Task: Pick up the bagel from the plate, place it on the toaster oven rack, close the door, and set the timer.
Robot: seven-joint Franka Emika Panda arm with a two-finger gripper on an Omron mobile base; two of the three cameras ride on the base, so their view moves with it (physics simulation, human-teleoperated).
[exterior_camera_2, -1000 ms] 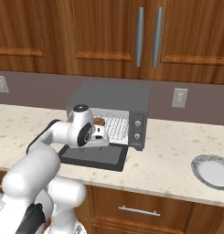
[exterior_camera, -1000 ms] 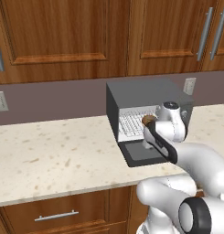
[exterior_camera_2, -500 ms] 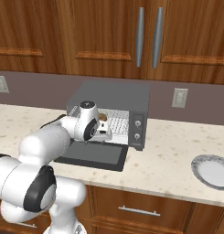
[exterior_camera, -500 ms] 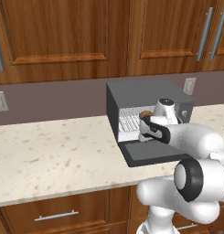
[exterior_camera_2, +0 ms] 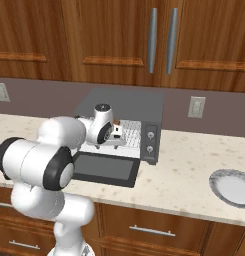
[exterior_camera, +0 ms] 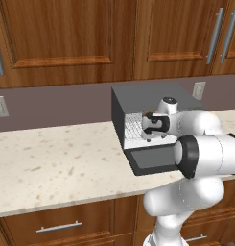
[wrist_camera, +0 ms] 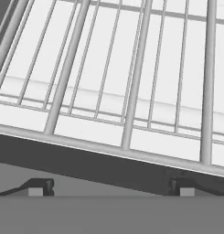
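Note:
The dark grey toaster oven (exterior_camera: 152, 96) (exterior_camera_2: 125, 106) stands on the counter with its door (exterior_camera: 155, 161) (exterior_camera_2: 105, 167) folded down flat. My gripper (exterior_camera: 148, 126) (exterior_camera_2: 115, 136) (wrist_camera: 112, 188) is at the oven's opening, just above the front bar of the silver wire toaster oven rack (wrist_camera: 131, 91) (exterior_camera: 132, 127). Its fingertips (wrist_camera: 40, 186) stand wide apart, open, with nothing between them. A small brown patch, the bagel (exterior_camera_2: 116, 123), peeks out beside my hand; I cannot tell whether it rests on the rack. The plate (exterior_camera_2: 235, 186) lies bare at the right.
The oven's knob panel (exterior_camera_2: 150, 142) is on its front right side. Wooden wall cabinets (exterior_camera: 66, 38) hang above, and an outlet (exterior_camera_2: 196, 106) sits on the back wall. Speckled counter (exterior_camera: 56, 163) stretches left of the oven.
My hand has moved a little up and deeper toward the oven's opening, and the arm's links have swung round in front of it. The jaws have opened wide and let go of the bagel.

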